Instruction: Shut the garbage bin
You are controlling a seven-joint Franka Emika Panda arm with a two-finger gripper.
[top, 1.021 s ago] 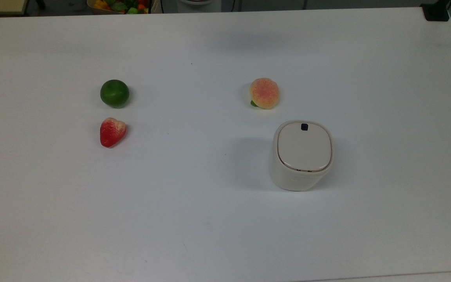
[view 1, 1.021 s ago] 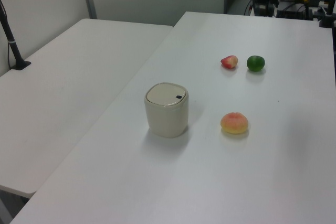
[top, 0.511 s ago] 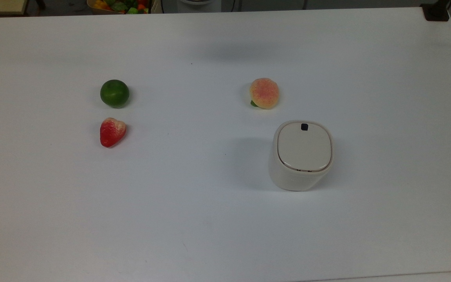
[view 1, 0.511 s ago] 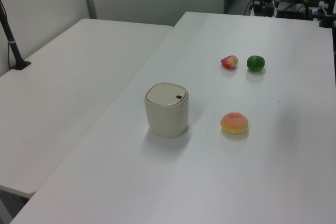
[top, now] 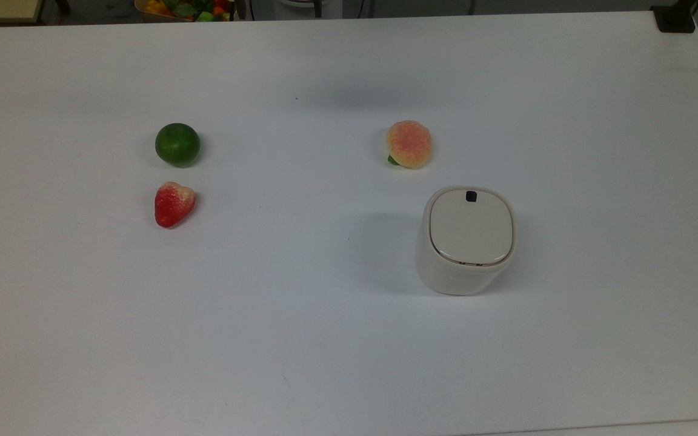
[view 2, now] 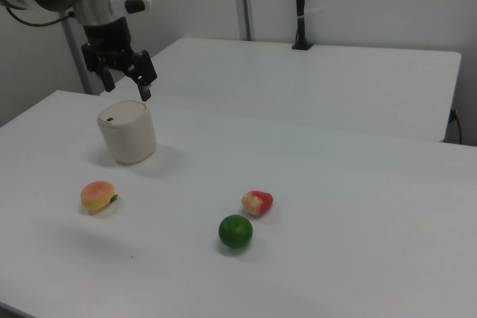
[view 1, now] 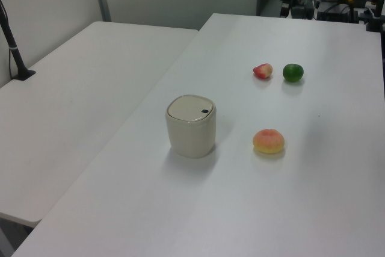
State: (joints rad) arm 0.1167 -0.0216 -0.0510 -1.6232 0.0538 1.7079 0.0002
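The cream-white garbage bin (top: 467, 242) stands upright on the white table (top: 300, 339), right of centre in the top view. Its flat lid (top: 471, 227) lies level with the rim, with the small black button (top: 471, 195) at the far edge. The bin (view 1: 190, 126) is also in the left view and, as the bin (view 2: 127, 132), in the right view. In the right view my gripper (view 2: 125, 86) hangs above the bin's top, apart from it. It is open, with nothing between its fingers.
A toy peach (top: 409, 144) lies just beyond the bin. A green lime (top: 177, 145) and a strawberry (top: 173, 203) lie at the top view's left. A second white table (view 2: 313, 80) adjoins, with a black post (view 2: 299, 5). A basket of toy produce (top: 185, 9) sits past the far edge.
A dark shape at the top edge of the left view has shifted leftward. The bin and the fruits have not moved.
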